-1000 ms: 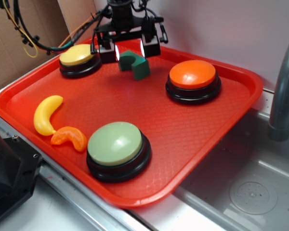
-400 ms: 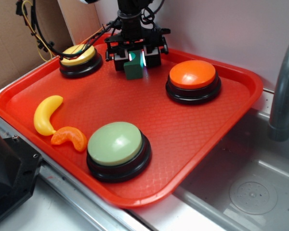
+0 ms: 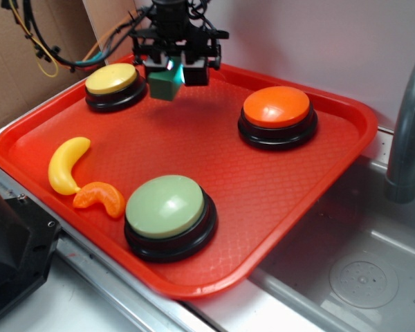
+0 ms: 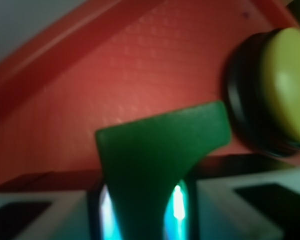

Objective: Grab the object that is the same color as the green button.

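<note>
Near edge of the red tray: green button at about 6 o'clock, pale sage dome on a black base, untouched; banana and orange segment lie to its left, touching each other. Orange button at 3 o'clock. Far side, 12 o'clock: gripper clenched on the green arch block, lifted clear of the tray just beside the yellow button. Wrist view shows the block pinched on its narrow part between the jaws, wider end projecting. Judged light, rigid, smooth-faced; flat opposite sides are the sound hold, the curved notch less so. Off-centre pinch could let it pivot.
</note>
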You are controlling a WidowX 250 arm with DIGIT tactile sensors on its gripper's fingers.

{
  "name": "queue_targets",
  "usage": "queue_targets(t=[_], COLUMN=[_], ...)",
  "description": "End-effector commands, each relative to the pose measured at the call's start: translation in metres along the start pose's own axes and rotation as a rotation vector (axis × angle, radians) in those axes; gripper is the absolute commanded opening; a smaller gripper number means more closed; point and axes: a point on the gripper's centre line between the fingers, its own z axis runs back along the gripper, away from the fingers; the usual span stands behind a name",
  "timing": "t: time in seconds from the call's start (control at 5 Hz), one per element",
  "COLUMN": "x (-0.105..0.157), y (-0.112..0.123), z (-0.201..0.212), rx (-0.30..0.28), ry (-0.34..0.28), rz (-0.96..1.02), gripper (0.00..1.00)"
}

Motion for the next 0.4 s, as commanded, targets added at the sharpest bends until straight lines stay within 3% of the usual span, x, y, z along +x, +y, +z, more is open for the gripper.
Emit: queue_targets(t=[0.0, 0.2], x=[-0.026, -0.051], y=[0.01, 0.014], z=[0.069, 0.1], rx=[0.015, -0.004], ry=[-0.038, -0.054], rz=[-0.383, -0.565], gripper=[0.0, 0.0])
